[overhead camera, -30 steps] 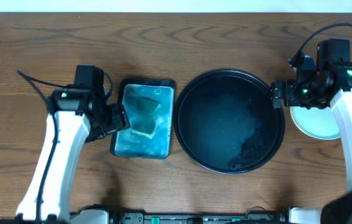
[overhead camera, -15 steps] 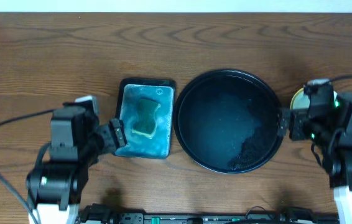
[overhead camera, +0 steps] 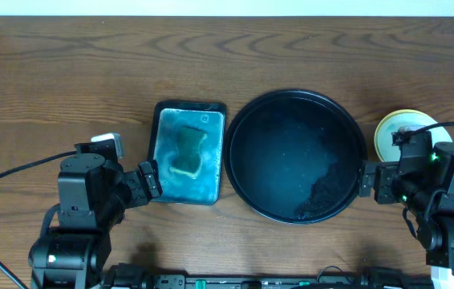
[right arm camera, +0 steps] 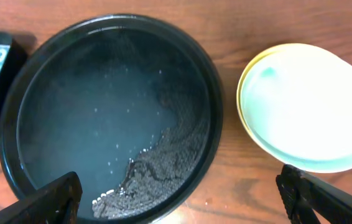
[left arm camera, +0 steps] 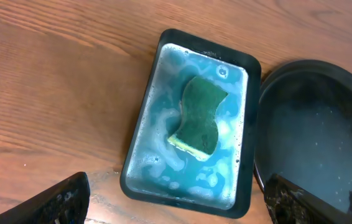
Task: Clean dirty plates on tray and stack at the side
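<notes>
The plates (right arm camera: 310, 102) are stacked on the bare wood to the right of the tray, a clean pale mint-white one on top and a yellow rim showing below; they also show in the overhead view (overhead camera: 397, 128). The black tray (overhead camera: 283, 136) holds no plate, only wet film and foam (right arm camera: 157, 162). My right gripper (right arm camera: 182, 208) is open and empty, above the tabletop between tray (right arm camera: 89, 106) and plates; in the overhead view it (overhead camera: 369, 181) is at the tray's right rim. My left gripper (left arm camera: 176, 208) is open and empty near the sponge tray's front edge (overhead camera: 148, 181).
A rectangular teal sponge tray (overhead camera: 163, 160) with soapy water holds a green sponge (overhead camera: 185, 151) just left of the black tray; both show in the left wrist view (left arm camera: 145, 143), (left arm camera: 201, 115). Bare wood tabletop (overhead camera: 66, 72) lies around.
Both arms have drawn back toward the table's front edge. The right arm has uncovered the back of the plate stack but still covers its front. The left gripper rose at the sponge tray's side.
</notes>
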